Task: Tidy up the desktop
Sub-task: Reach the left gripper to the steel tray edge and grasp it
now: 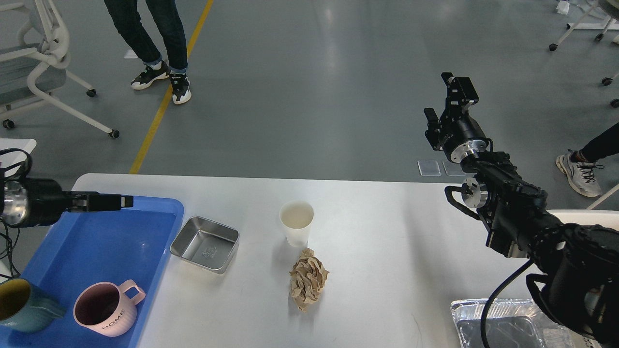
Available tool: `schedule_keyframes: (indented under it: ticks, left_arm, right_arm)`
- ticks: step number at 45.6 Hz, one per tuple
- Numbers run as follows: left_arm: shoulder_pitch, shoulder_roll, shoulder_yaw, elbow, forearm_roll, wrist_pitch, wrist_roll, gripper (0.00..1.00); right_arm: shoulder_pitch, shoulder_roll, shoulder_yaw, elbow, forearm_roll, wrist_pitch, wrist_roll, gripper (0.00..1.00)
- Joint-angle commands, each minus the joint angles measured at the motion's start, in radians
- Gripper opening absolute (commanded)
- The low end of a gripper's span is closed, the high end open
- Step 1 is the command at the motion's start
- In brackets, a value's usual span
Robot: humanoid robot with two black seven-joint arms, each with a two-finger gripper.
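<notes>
The desktop (387, 232) lies flat below me, white, smooth and shiny. It stays put; I grab what sits on it. The crumpled brown paper (308, 279) is light and soft, so I can pinch it anywhere. The paper cup (296, 224) squashes easily; I'd hold its sides softly. My right gripper (442, 108) has jaws spread apart. My left gripper (113, 201) is side-on; I cannot tell.

Single head view, set high, facing forward and down toward 12 o'clock. Close over the desktop (377, 232) (near edge cut off at 6), floor (309, 87) beyond. Arms entering from 9 and from 4. No second view to share.
</notes>
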Motion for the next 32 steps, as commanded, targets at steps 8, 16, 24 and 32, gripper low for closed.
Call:
schedule_keyframes:
  ticks: [8,16,24,32]
  left_arm:
    - [-0.009,-0.247,0.068,0.192,0.023,0.013,0.125,0.98]
    - [-0.008,-0.319,0.068,0.26,0.02,0.041,0.128,0.98]
    - [-0.005,-0.353,0.069,0.283,0.021,0.056,0.129,0.98]
    - [-0.002,-0.387,0.089,0.289,0.021,0.067,0.129,0.98]
  right_arm:
    - [-0.013,-0.002,0.0,0.0,0.001,0.002,0.002,1.0]
    - [-0.018,0.0,0.0,0.0,-0.001,0.0,0.002,1.0]
    - [-0.02,0.003,0.0,0.0,-0.001,0.002,0.002,1.0]
    - [-0.021,0.003,0.0,0.0,-0.001,0.0,0.002,1.0]
